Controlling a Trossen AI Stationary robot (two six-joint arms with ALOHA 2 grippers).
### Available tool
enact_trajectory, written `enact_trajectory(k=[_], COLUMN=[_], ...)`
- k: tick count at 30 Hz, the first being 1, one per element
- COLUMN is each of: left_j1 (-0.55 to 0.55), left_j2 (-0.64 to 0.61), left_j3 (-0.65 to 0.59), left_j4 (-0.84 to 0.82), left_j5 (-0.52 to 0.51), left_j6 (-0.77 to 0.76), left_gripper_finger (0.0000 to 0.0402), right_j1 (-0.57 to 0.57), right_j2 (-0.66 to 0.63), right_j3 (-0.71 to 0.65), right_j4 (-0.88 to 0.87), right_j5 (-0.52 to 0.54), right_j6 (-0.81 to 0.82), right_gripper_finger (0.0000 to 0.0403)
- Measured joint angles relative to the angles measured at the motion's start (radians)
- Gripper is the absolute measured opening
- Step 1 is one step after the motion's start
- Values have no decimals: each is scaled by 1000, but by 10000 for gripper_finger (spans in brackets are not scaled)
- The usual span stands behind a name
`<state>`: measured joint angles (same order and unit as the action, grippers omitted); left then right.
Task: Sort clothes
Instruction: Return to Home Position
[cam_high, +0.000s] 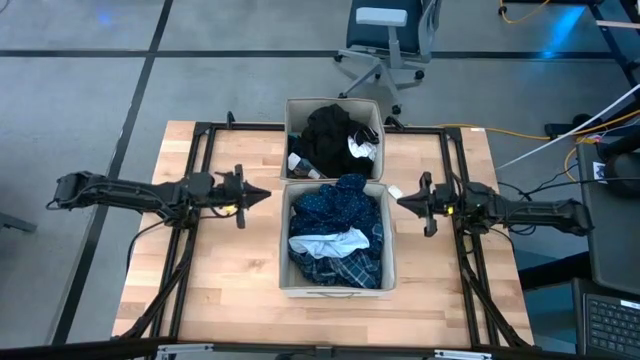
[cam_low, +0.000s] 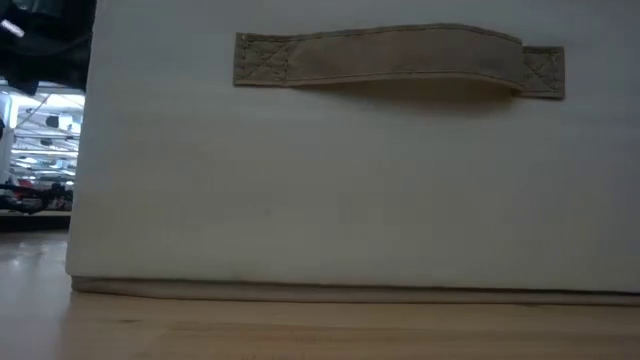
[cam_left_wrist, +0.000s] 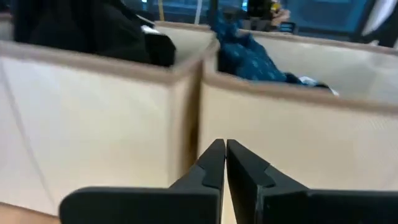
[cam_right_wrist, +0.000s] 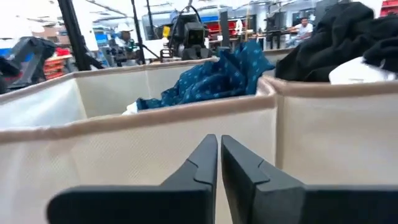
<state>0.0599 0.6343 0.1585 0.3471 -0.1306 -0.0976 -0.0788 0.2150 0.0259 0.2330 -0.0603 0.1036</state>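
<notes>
The bench (cam_high: 230, 290) shows no loose clothes, so sorting looks finished. The near bin (cam_high: 335, 291) holds the navy dotted garment (cam_high: 340, 205), plaid shirt (cam_high: 340, 268) and white top (cam_high: 325, 243); the far bin (cam_high: 330, 100) holds the black garment (cam_high: 328, 135). The left tool (cam_high: 258, 196) and right tool (cam_high: 405, 201) flank the bins, both pinched shut, empty.

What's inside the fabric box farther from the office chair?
That bin holds a navy dotted garment, a white garment across the middle and a blue-white plaid shirt. Anything lying beneath these is covered and cannot be seen.
</notes>
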Motion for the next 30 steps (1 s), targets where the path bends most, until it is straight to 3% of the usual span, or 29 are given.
enact_trajectory(k=[8, 19, 26, 30], left_j1=[1, 1, 1, 1], left_j2=[-117, -435, -634, -626], left_j3=[-149, -148, -148, -148], left_j4=[128, -143, -277, -292], left_j5=[24, 22, 4, -10], left_j6=[-14, 9, 51, 47], left_gripper_finger=[2, 5, 5, 5], right_j1=[0, 0, 0, 0], right_j2=[-35, -79, -171, -212], right_j3=[-14, -15, -17, -16], right_j4=[-12, -47, -110, -184], right_j5=[-38, -51, -58, -58], right_j6=[35, 49, 51, 59], right_gripper_finger=[4, 16, 16, 16])
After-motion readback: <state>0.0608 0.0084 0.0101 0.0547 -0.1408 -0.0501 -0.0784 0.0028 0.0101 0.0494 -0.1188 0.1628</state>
